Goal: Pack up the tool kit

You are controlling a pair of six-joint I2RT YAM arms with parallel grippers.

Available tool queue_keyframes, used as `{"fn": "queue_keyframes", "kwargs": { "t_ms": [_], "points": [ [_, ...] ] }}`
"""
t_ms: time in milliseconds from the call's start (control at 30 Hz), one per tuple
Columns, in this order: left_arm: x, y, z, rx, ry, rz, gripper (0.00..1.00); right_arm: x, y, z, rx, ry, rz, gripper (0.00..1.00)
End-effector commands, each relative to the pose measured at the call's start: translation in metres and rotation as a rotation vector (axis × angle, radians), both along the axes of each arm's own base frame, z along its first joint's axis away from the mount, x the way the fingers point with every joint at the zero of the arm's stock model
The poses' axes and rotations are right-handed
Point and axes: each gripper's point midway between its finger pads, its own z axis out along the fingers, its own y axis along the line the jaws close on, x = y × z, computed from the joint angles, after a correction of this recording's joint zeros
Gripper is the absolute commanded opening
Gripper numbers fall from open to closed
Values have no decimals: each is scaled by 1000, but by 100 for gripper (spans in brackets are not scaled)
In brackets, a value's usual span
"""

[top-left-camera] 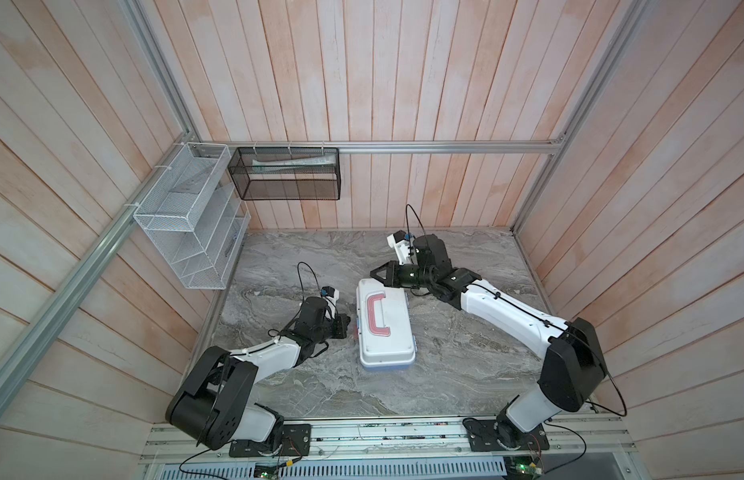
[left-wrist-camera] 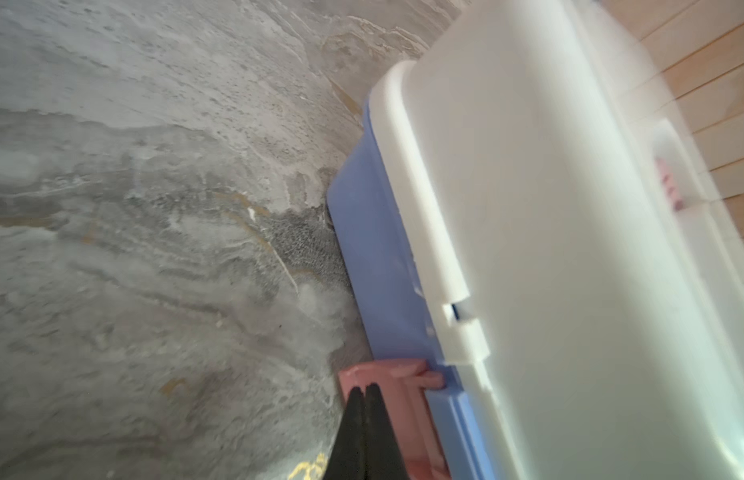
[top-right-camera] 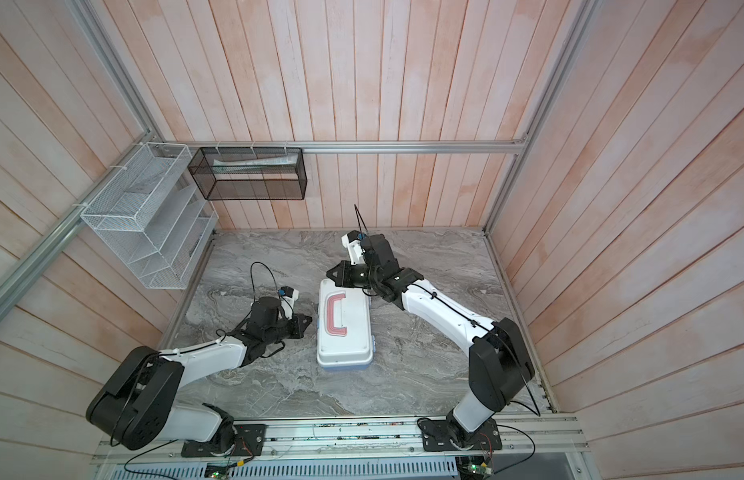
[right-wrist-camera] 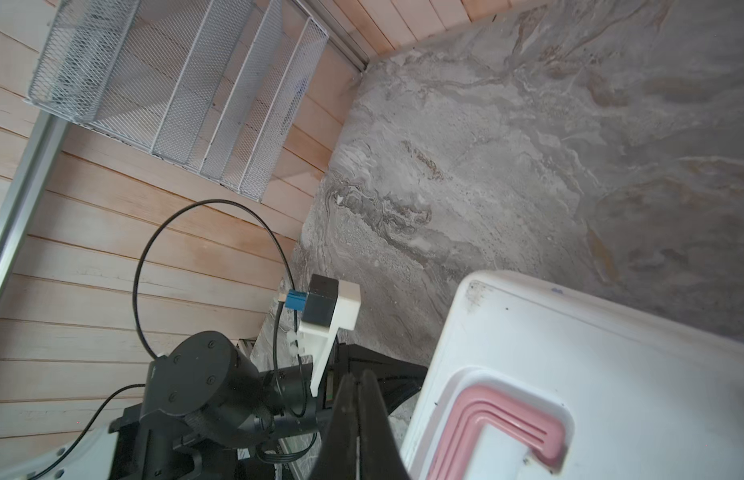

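White lid (top-left-camera: pixel 397 309), pink handle (right-wrist-camera: pixel 507 401), blue base (left-wrist-camera: pixel 374 249)

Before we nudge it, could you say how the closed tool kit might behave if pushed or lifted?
The tool kit looks rigid, low, flat-based, so it would probably slide on the table, not tip. Its handle lies folded flat, so lifting likely means raising it.

robot lab test cell: marble-look tabletop (top-left-camera: pixel 445 365) boxed by pale plank walls (top-left-camera: pixel 403 75) and aluminium framing (top-left-camera: pixel 445 147), two robot arms (top-left-camera: pixel 507 311) bolted to near rail (top-left-camera: pixel 382 434), white mesh rack (top-left-camera: pixel 183 216) and black mesh basket (top-left-camera: pixel 287 178) far left
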Motion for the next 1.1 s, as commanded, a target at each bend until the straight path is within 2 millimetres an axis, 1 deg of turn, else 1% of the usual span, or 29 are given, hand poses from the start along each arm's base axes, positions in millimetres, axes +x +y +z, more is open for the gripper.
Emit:
{"fn": "queue_keyframes", "kwargs": {
  "t_ms": [0, 67, 100, 133, 233, 267, 300, 333, 400, 433, 500, 600, 733, 833, 933, 1067],
  "points": [
    [-1, 17, 12, 54, 19, 68, 0, 2, -26, 2, -105, -72, -81, 0],
    [-4, 15, 27, 28, -3, 55, 4, 0, -44, -7, -172, -91, -126, 0],
    [-7, 12, 35, 5, -14, 43, 8, -3, -53, -12, -204, -98, -144, 1],
    [-10, 10, 43, -18, -27, 33, 17, -6, -63, -17, -234, -100, -166, 7],
    [-17, 7, 60, -60, -58, 6, 32, -21, -91, -29, -278, -111, -214, 17],
    [-19, 7, 65, -72, -65, 3, 38, -24, -99, -31, -276, -120, -239, 22],
    [-21, 5, 71, -90, -73, -5, 47, -29, -109, -35, -277, -124, -263, 30],
    [-22, 2, 77, -113, -84, -17, 50, -33, -118, -38, -274, -128, -280, 34],
    [-25, -5, 88, -151, -98, -49, 59, -40, -134, -47, -280, -118, -306, 39],
    [-26, -8, 92, -161, -103, -59, 65, -44, -141, -53, -287, -110, -315, 41],
    [-26, -12, 96, -166, -115, -72, 73, -50, -151, -64, -301, -98, -325, 43],
    [-25, -20, 98, -146, -122, -93, 78, -59, -158, -78, -300, -78, -325, 46],
    [-23, -33, 91, -80, -112, -112, 82, -64, -160, -89, -288, -57, -302, 49],
    [-23, -40, 85, -71, -92, -127, 82, -64, -162, -91, -302, -67, -296, 50],
    [-25, -45, 79, -55, -81, -138, 82, -62, -166, -88, -290, -80, -301, 52],
    [-32, -51, 69, -42, -55, -153, 82, -57, -171, -84, -270, -84, -302, 53]
  ]
}}
